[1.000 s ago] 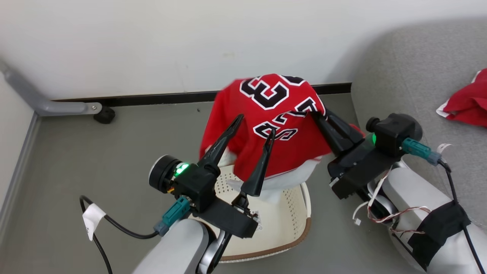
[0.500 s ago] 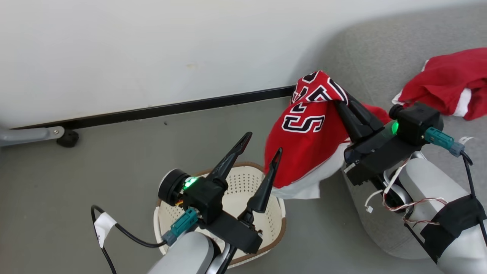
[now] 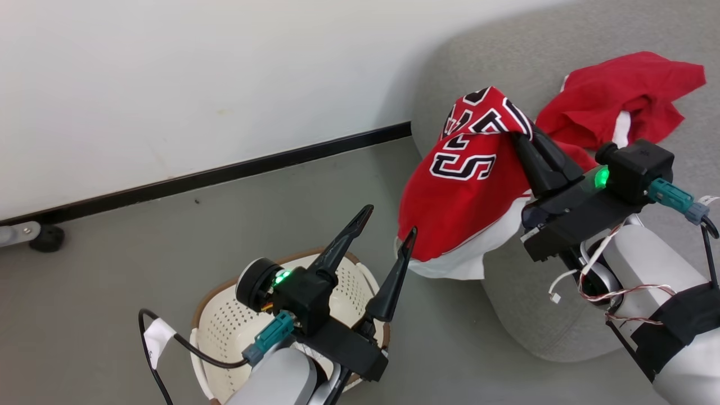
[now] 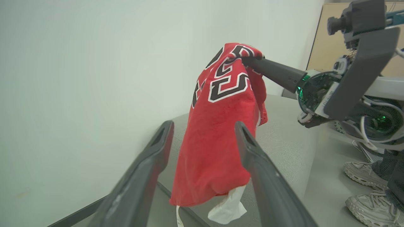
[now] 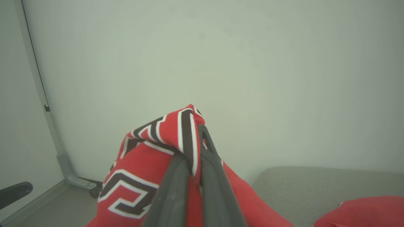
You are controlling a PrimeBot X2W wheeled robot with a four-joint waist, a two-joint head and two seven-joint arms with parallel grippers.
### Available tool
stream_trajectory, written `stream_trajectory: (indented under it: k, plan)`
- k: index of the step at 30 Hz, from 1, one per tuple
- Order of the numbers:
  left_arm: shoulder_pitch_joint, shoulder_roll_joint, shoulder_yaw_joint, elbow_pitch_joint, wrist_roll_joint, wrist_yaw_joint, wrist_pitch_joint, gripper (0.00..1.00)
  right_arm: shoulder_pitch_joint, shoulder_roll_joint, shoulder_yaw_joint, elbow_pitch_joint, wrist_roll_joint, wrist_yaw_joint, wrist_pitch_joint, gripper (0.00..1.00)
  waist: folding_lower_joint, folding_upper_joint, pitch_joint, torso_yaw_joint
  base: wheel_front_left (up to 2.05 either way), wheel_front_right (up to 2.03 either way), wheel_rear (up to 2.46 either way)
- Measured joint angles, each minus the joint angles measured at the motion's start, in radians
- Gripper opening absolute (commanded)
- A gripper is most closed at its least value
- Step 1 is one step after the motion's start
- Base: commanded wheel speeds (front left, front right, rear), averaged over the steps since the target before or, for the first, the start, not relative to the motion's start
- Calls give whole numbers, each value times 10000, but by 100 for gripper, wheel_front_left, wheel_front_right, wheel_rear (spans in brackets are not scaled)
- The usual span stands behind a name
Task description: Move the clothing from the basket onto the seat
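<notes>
My right gripper point(image 3: 520, 135) is shut on the red clothing with black-and-white lettering point(image 3: 464, 191), which hangs in the air over the left edge of the grey seat point(image 3: 540, 315). In the right wrist view the right gripper point(image 5: 194, 148) pinches a fold of that lettered clothing point(image 5: 139, 167). A second red garment point(image 3: 619, 104) lies crumpled on the seat behind it. My left gripper point(image 3: 391, 222) stands open above the cream basket point(image 3: 225, 332), holding nothing. In the left wrist view the left gripper point(image 4: 203, 129) frames the hanging lettered clothing point(image 4: 217, 138).
A white wall with a dark skirting strip point(image 3: 225, 174) runs behind the grey floor. A grey frame foot with a black caster point(image 3: 34, 236) sits at the far left. A person's pale sneakers point(image 4: 363, 176) stand on the floor right of the seat.
The camera has swung right, so the basket and wall slide left in view. My right gripper has carried the lettered clothing from above the basket to the seat's edge. The left gripper stays open.
</notes>
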Motion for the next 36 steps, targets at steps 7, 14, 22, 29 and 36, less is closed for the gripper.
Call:
stream_trajectory:
  k: [7,14,22,29,36]
  plan:
    - [43,-44,79,73,0,-107,0,100,21,-23,-157,-23,-96,0,0,0,0,0,-48,-536,0,0,0]
    - [225,-69,46,188,2,-257,0,100,198,-6,-314,-111,-138,2,0,0,0,0,-152,-1099,0,0,0]
    - [359,-155,50,186,46,-267,0,100,283,-6,-518,-295,-198,2,0,0,0,0,-214,-1750,0,0,0]
    - [341,-228,-153,316,71,-405,0,100,408,-380,-1158,-274,-301,-132,0,0,-1,0,-173,-2032,0,0,0]
    - [342,-278,-397,355,150,-431,0,100,-165,-1087,-2109,-15,-389,-313,0,0,0,1,86,-1969,0,0,0]
